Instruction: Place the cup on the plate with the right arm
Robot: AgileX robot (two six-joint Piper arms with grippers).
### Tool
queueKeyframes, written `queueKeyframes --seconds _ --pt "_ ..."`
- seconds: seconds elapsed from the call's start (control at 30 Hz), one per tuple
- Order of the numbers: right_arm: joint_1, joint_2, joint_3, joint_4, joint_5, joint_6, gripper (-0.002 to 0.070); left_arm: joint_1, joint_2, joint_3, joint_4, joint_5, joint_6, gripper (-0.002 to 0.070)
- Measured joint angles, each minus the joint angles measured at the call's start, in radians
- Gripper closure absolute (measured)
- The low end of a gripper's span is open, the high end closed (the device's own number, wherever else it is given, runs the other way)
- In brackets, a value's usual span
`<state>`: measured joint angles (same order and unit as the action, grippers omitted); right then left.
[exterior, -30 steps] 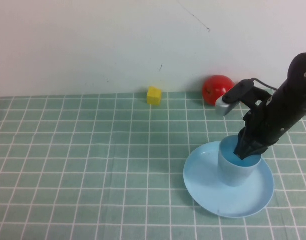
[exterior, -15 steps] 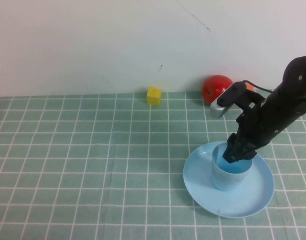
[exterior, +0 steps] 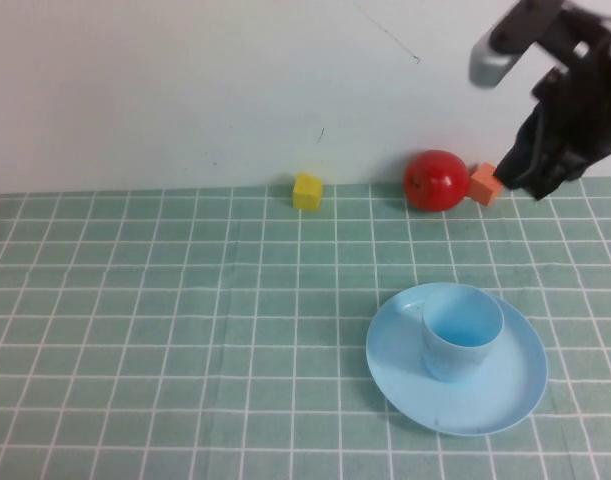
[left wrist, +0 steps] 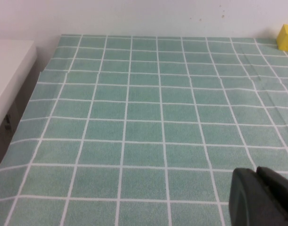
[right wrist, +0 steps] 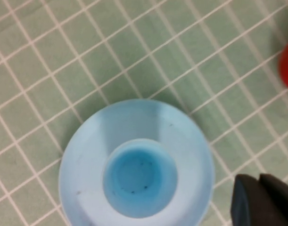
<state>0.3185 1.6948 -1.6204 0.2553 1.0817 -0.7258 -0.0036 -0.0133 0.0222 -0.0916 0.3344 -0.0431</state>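
Cup (exterior: pixel 462 342): light blue tumbler, upright, mouth up, standing on the plate at about the plate's middle. Nothing touches it. From the right wrist view it shows as a round blue well (right wrist: pixel 139 178) sitting inside the plate's ring.

Plate (exterior: pixel 515 390): round, light blue, raised rim, lying flat on the surface at the near right. In the right wrist view its rim (right wrist: pixel 68 169) circles the cup fully.

Right hand (exterior: pixel 522 172): raised high at the far right, well above and beyond the plate, apart from the cup. Its 2 dark fingers are together, with nothing between them; the right wrist view shows the fingers (right wrist: pixel 247 200) pressed side by side.

Right arm (exterior: pixel 575 100): black, with a grey metallic part at its top, reaching in from the right edge.

Left hand (left wrist: pixel 261 200): seen only in the left wrist view, low over the bare left part of the surface. Its fingers (left wrist: pixel 245 197) sit together, holding nothing.

Surface (exterior: pixel 185 320): green cloth with a white grid, running up to a white wall.

Red apple (exterior: pixel 435 180): at the far edge of the cloth, beyond the plate, well apart from it.

Orange block (exterior: pixel 485 184): just right of the apple, next to the right hand in the high view.

Yellow block (exterior: pixel 307 190): at the far edge, left of the apple, near the wall.
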Motion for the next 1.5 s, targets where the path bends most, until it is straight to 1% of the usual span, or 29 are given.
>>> queueKeyframes --seconds 0.1,0.2,0.3,0.4,0.6,0.73,0.83,0.9,1.0,1.17,1.27,1.37,1.43,1.5 --pt "0.000 -0.117 -0.015 -0.061 -0.007 0.047 0.0664 0.000 0.000 0.000 0.000 0.000 0.000 0.0678" --pt "0.000 -0.235 0.003 -0.160 -0.027 0.099 0.0670 0.000 0.000 0.000 0.000 0.000 0.000 0.0678" --pt "0.000 -0.370 0.093 -0.263 -0.100 0.188 0.0671 0.000 0.000 0.000 0.000 0.000 0.000 0.0678" --pt "0.000 -0.529 0.264 -0.311 -0.193 0.262 0.0671 0.000 0.000 0.000 0.000 0.000 0.000 0.0678" --pt "0.000 -0.811 0.660 -0.277 -0.395 0.338 0.0672 0.000 0.000 0.000 0.000 0.000 0.000 0.0678" --pt "0.000 -0.972 0.892 -0.170 -0.478 0.341 0.0672 0.000 0.000 0.000 0.000 0.000 0.000 0.0678" --pt "0.000 -1.078 1.001 -0.086 -0.492 0.341 0.0673 0.000 0.000 0.000 0.000 0.000 0.000 0.0678" --pt "0.000 -1.126 1.054 -0.036 -0.494 0.341 0.0673 0.000 0.000 0.000 0.000 0.000 0.000 0.0678" --pt "0.000 -1.169 1.118 -0.006 -0.496 0.341 0.0673 0.000 0.000 0.000 0.000 0.000 0.000 0.0678" --pt "0.000 -1.180 1.166 -0.004 -0.424 0.341 0.0673 0.000 0.000 0.000 0.000 0.000 0.000 0.0678" --pt "0.000 -1.184 1.184 -0.024 -0.396 0.305 0.0673 0.000 0.000 0.000 0.000 0.000 0.000 0.0678" --pt "0.000 -1.186 1.223 -0.077 -0.454 0.281 0.0673 0.000 0.000 0.000 0.000 0.000 0.000 0.0678" --pt "-0.009 -1.205 1.267 -0.121 -0.555 0.274 0.0673 0.000 0.000 0.000 0.000 0.000 0.000 0.0678" --pt "-0.048 -1.246 1.319 -0.138 -0.660 0.273 0.0673 0.000 0.000 0.000 0.000 0.000 0.000 0.0678"
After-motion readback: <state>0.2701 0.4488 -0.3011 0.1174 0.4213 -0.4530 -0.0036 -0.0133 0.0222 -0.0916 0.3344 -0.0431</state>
